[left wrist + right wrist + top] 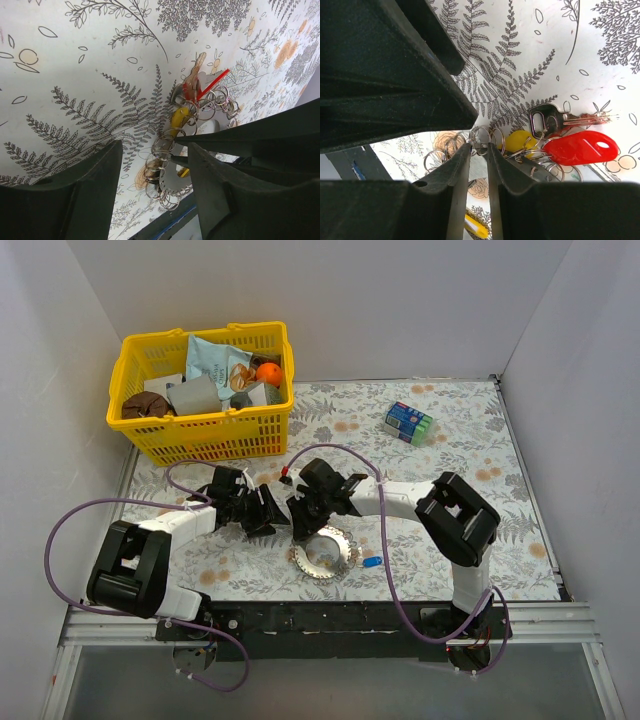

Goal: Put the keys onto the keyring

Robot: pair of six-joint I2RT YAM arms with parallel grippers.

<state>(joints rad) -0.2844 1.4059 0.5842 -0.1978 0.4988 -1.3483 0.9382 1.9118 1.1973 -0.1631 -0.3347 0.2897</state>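
The keyring [322,552] lies flat on the worktop [470,490], near its 6 o'clock edge, with both arms bent over it. The right tool [479,147] has its fingers drawn nearly together, the ring's wire coils sitting right at their tips; whether they actually pinch the wire I cannot tell. The left tool [155,147] stands open, its fingers apart on either side of the coils and touching nothing.

A yellow key [520,140], a dark key [545,120] and a red tag [582,147] bunch together at the ring's edge. A blue key [372,562] lies loose just beside the ring, at its 3 o'clock.

The likeliest failure is the thin wire slipping out from between the right tool's tips, since they have so little of it. The two tools are also crowded close and could knock each other, or sweep the blue key away. A purple cable [385,540] drapes near the ring and might snag.

The worktop wears a smooth cover printed with ferns and flowers, so the ring may slide if pushed. Plain pale walls close in three sides. A yellow basket [205,440] of odds and ends sits at 11 o'clock, and a blue-green packet [408,423] at 1 o'clock.
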